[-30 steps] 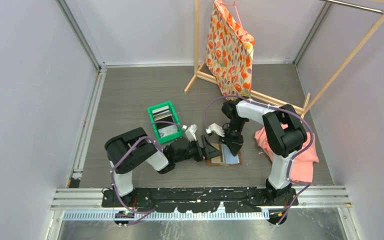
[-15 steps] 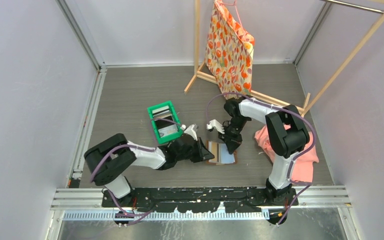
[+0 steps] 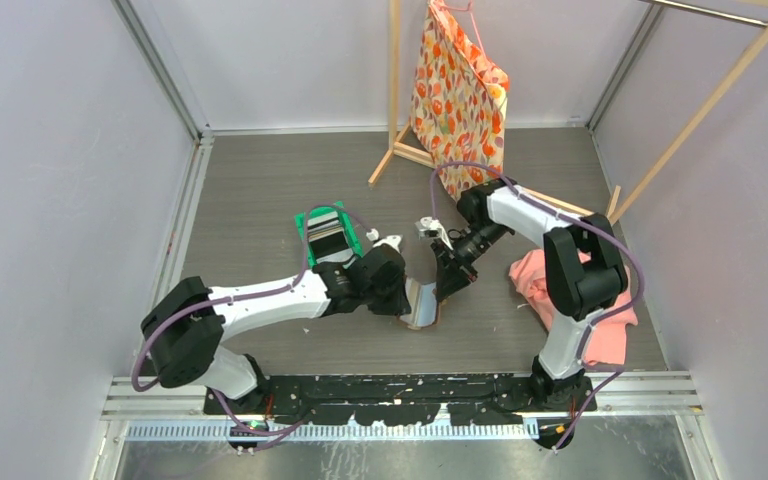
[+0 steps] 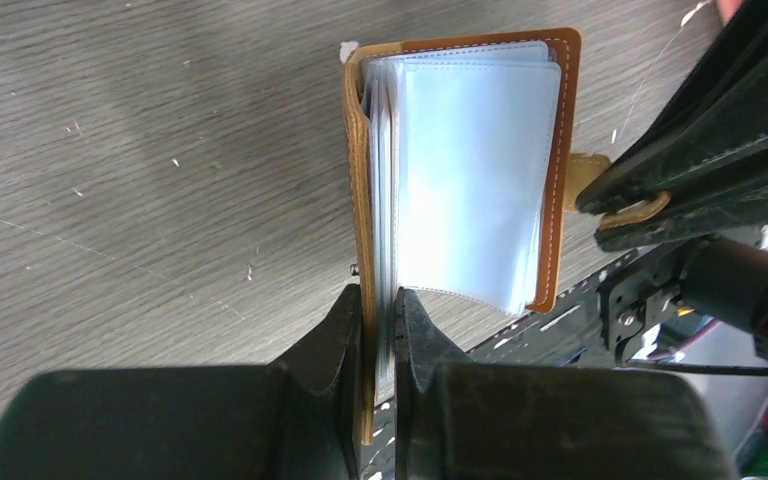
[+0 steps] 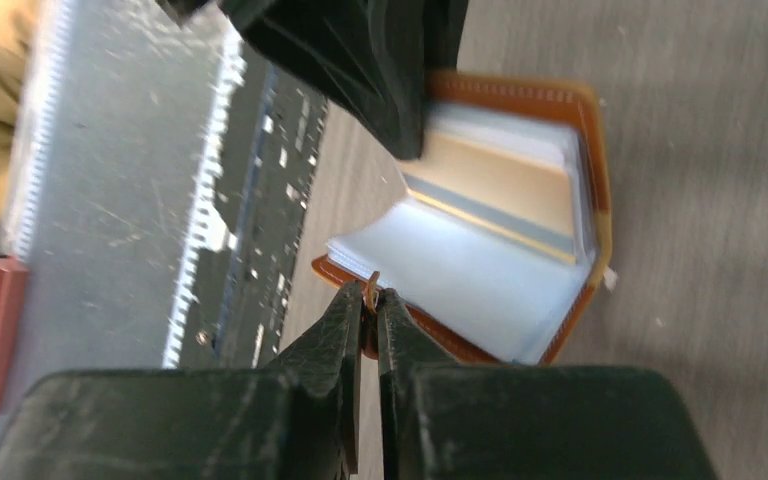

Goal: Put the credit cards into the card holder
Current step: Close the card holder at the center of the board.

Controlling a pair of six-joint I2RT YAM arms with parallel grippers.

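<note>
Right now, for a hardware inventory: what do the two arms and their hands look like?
Both the left arm and right arm have white shells, black joints and looping purple cables. The left hand and right hand each have two blocky black fingers.

a robotics lab test cell. plain lilac walls (image 3: 60, 150) and aluminium framing rails (image 3: 650, 385) box in a grey wood-grain bench (image 3: 250, 180). two cabled robot arms, the left arm (image 3: 260, 295) and the right arm (image 3: 520, 210), are bolted to a black base plate (image 3: 400, 410) at the near edge. a wooden rack (image 3: 394, 80) carrying a floral cloth (image 3: 460, 100), a pink cloth (image 3: 610, 335) and a green bin (image 3: 320, 210) share the bench.
</note>
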